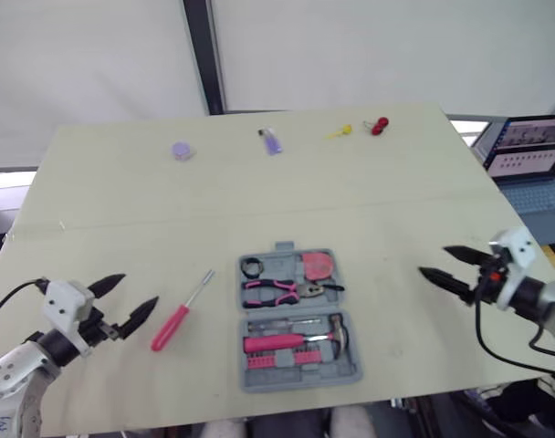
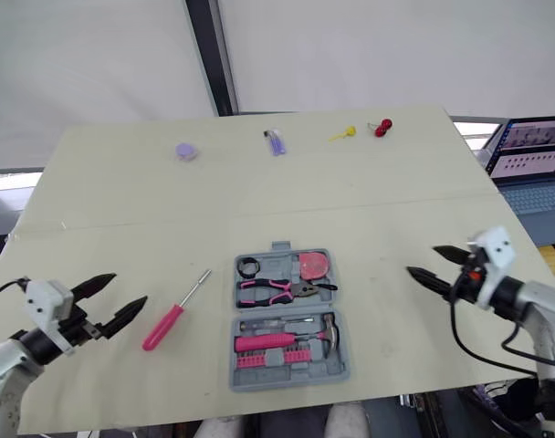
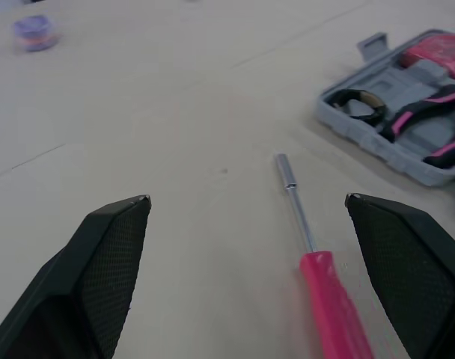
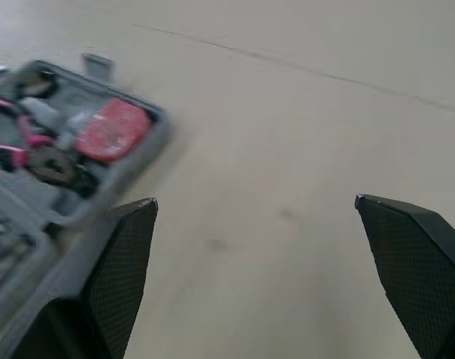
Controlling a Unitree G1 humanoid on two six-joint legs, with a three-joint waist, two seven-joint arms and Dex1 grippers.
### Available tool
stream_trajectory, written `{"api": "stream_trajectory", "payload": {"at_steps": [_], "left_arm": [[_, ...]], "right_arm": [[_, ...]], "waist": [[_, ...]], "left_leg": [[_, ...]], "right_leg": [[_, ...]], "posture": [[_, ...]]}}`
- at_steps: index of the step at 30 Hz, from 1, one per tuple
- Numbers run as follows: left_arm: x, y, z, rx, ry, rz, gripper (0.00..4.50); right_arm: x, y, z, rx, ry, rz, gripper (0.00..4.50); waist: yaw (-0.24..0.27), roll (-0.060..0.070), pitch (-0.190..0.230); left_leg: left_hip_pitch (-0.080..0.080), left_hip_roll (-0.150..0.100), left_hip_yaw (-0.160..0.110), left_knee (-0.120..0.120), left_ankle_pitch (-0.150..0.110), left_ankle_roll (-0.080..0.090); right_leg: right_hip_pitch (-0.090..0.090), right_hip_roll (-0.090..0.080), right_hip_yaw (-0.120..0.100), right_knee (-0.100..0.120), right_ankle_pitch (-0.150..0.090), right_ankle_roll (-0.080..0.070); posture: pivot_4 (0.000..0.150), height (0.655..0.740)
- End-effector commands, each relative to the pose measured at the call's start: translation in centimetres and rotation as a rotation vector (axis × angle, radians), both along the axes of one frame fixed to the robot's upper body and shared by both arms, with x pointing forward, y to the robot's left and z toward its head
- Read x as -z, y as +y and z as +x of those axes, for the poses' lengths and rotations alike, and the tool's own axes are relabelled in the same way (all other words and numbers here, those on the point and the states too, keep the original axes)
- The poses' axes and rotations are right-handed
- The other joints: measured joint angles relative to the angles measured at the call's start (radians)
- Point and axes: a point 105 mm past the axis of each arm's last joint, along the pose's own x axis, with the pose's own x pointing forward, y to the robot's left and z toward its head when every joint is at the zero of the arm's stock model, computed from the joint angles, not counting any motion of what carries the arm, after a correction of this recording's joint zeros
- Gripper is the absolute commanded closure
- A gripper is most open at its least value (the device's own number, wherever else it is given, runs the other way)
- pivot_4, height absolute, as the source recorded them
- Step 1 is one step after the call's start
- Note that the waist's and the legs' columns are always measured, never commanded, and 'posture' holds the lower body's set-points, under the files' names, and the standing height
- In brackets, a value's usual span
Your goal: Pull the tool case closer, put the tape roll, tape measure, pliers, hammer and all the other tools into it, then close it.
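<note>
Tool case (image 1: 298,319) sits open, nearly packed; left fingers (image 3: 108,254), wide like the right fingers (image 4: 123,254), should next grasp the screwdriver (image 3: 328,299)

Tool case (image 1: 259,311) open from above, bare table (image 1: 396,237) right — screwdriver (image 1: 179,315) lying left

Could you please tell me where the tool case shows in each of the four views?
Left eye view: case low centre, right of the screwdriver.
Right eye view: case low centre, same layout.
Left wrist view: case beyond the screwdriver's shaft.
Right wrist view: case beside the left pincer.
Shared landmark: the red tape measure in the open case.
</note>
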Motion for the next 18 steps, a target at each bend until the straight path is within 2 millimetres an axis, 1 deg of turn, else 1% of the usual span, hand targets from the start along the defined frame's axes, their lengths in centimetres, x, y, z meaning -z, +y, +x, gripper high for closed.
{"api": "stream_trajectory", "payload": {"at_steps": [1, 3, 5, 7, 9, 13, 18], "left_arm": [[0.5, -1.5, -0.3, 0.039, 0.008, 0.005, 0.00], [1.7, -1.7, -0.7, 0.043, 0.047, 0.019, 0.00], [2.8, -1.4, -0.8, 0.012, 0.072, 0.054, 0.00], [3.4, -1.0, -0.7, -0.029, 0.085, 0.067, 0.00], [4.1, -1.0, -0.6, -0.054, 0.112, 0.055, 0.00], [5.2, -1.6, -0.7, -0.077, 0.163, 0.057, 0.00], [6.0, -2.4, -0.7, -0.095, 0.216, 0.045, 0.00]], "right_arm": [[-2.1, 4.6, -1.7, -0.230, -0.017, 0.000, 0.04], [-3.2, 6.6, -1.9, -0.305, -0.047, -0.008, 0.04], [-4.3, 8.2, -2.1, -0.359, -0.087, -0.017, 0.04], [-4.9, 9.1, -2.2, -0.391, -0.108, -0.023, 0.04], [-5.1, 9.7, -2.7, -0.422, -0.111, -0.028, 0.04], [-5.5, 10.7, -3.5, -0.476, -0.116, -0.044, 0.04], [-6.1, 10.9, -3.6, -0.487, -0.125, -0.054, 0.04]], "waist": [[0.001, -0.001, 0.000], [0.006, -0.003, 0.002], [0.008, -0.004, 0.002], [0.013, -0.004, 0.002], [0.018, -0.004, 0.002], [0.026, -0.005, 0.003], [0.024, -0.005, 0.003]], "left_leg": [[0.000, 0.000, 0.000, 0.000, 0.000, 0.000], [-0.001, 0.000, -0.001, 0.001, 0.000, 0.000], [-0.001, 0.000, -0.001, 0.002, 0.000, 0.000], [-0.001, 0.000, -0.001, 0.002, 0.000, 0.000], [-0.001, 0.000, -0.001, 0.002, 0.000, 0.000], [-0.001, 0.000, -0.001, 0.002, 0.000, 0.000], [-0.001, 0.000, -0.001, 0.002, 0.000, 0.000]], "right_leg": [[0.000, 0.000, 0.000, 0.000, 0.000, 0.000], [0.000, 0.000, -0.001, 0.000, 0.000, 0.000], [0.000, 0.000, 0.000, 0.000, 0.000, 0.000], [0.000, 0.000, 0.000, 0.000, 0.000, 0.000], [0.000, 0.000, -0.001, 0.000, 0.000, 0.000], [0.000, 0.000, 0.000, 0.000, 0.000, 0.000], [0.000, 0.000, 0.000, 0.001, 0.000, 0.000]], "posture": [[0.150, 0.7400], [0.150, 0.7400], [0.150, 0.7400], [0.150, 0.7400], [0.150, 0.7400], [0.150, 0.7400], [0.150, 0.7400]]}}
